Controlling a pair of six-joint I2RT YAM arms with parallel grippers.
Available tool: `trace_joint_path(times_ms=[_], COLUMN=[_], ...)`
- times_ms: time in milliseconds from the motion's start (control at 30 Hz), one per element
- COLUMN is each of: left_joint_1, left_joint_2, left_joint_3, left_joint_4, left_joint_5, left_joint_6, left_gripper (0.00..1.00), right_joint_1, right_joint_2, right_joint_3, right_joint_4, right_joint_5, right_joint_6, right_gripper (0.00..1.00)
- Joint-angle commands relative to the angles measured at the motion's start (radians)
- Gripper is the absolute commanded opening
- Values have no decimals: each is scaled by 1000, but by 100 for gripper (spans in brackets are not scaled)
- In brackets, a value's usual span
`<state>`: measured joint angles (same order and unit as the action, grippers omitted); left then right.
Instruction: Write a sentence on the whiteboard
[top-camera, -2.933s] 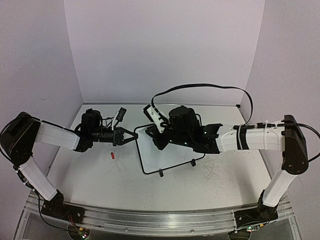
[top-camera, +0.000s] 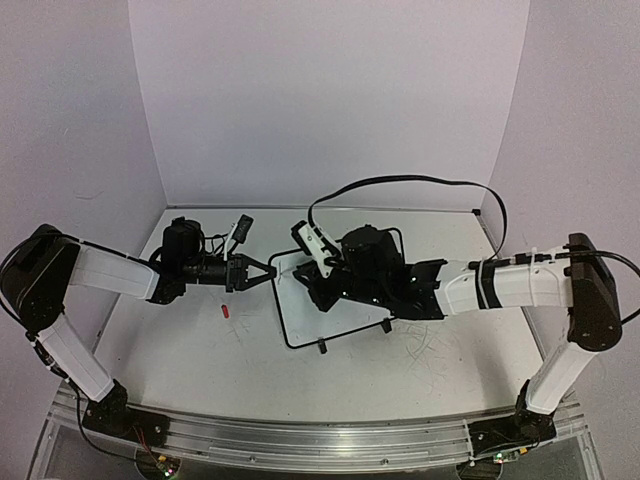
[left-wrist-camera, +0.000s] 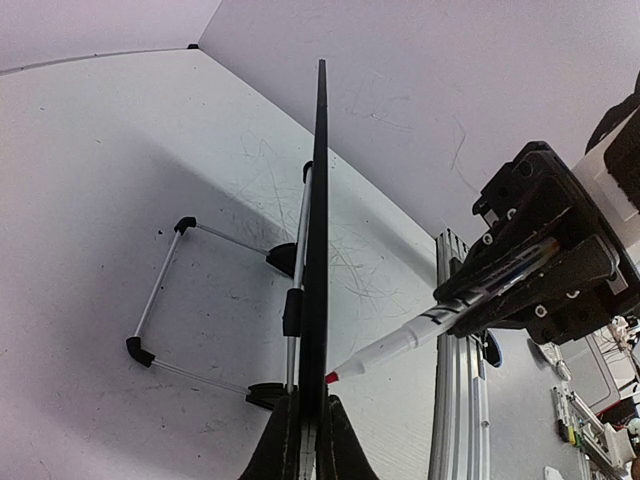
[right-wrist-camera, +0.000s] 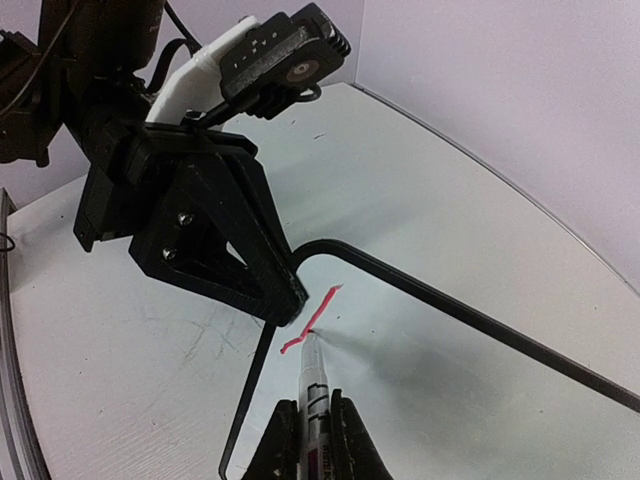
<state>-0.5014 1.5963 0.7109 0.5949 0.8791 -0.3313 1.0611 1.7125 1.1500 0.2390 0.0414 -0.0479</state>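
Top, left-wrist and right-wrist views of two-arm writing. The whiteboard (top-camera: 325, 320) stands near the middle of the table (top-camera: 200, 370), between the two arms, propped on a wire stand (left-wrist-camera: 160, 290) with black feet. The left gripper (top-camera: 268, 271) is clamped on the board's left edge near the far corner; in the left-wrist view its fingers (left-wrist-camera: 285, 445) pinch the thin black frame, seen edge-on. The right gripper (right-wrist-camera: 308, 440) is closed around a marker (right-wrist-camera: 312, 385), whose red tip touches the glossy face close to the left gripper. Of the sentence (right-wrist-camera: 312, 318), only a short slanted red stroke with a small hook shows beside the tip, and no letter can be read. A small red item (top-camera: 226, 310) lies on the table just left of the board, possibly the marker's cap, though it is too small to tell.
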Motion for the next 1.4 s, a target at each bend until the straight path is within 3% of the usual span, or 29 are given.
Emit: trace_joint_path(times_ms=[0,967,1367], left_joint_1=[-1,0,0], left_joint_2=[-40,-44,-42], left_joint_3=[-5,-8,-7], left_joint_4=[24,25,24], left_joint_5=[23,22,22], left_joint_6=[12,12,11], left_gripper=[0,0,0], right_joint_1=[-4,-7,-12], right_joint_2=[15,-32,-111], right_joint_3=[41,-21,-64], right_joint_4=[37,31,95], right_joint_5=[10,141,39], right_joint_6=[12,26,33], right_gripper=[0,0,0])
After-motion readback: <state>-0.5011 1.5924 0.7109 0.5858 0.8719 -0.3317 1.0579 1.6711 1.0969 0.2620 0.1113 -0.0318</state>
